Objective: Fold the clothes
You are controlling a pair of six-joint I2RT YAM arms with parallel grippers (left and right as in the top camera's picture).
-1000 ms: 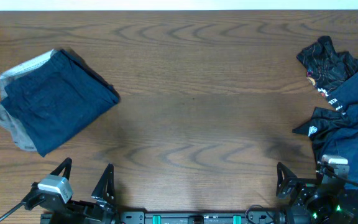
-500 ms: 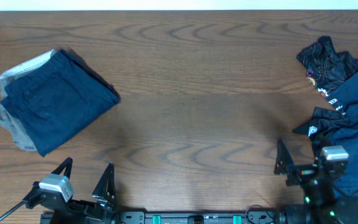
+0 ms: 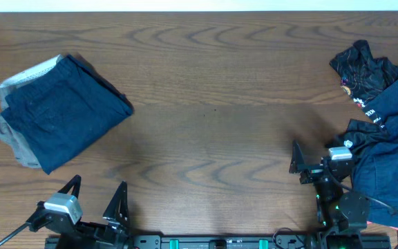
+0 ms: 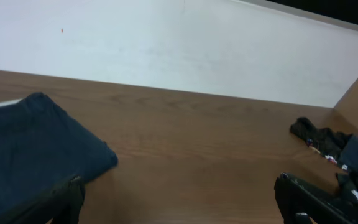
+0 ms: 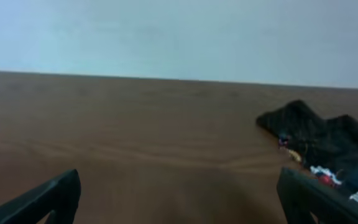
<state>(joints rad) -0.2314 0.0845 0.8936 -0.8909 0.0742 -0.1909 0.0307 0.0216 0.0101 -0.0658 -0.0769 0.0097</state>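
The folded navy shorts point(image 3: 64, 114) lie on the left side of the wooden table point(image 3: 213, 76), resting on top of grey shorts point(image 3: 9, 135) whose edges show along the left and at the lower corner; a pale waistband point(image 3: 30, 72) shows at the top-left edge. At the far right sits a loose pile: a crumpled black garment point(image 3: 363, 68) towards the back, and a dark blue garment point(image 3: 392, 138) with small white print spreading towards the near edge. The left gripper point(image 3: 95, 192) sits at the near edge just in front of the folded shorts, jaws spread wide and holding nothing; the right gripper point(image 3: 323, 160) stands beside the near-left edge of the pile, jaws also wide apart and empty. A white wall point(image 4: 166, 43) stands behind the table.
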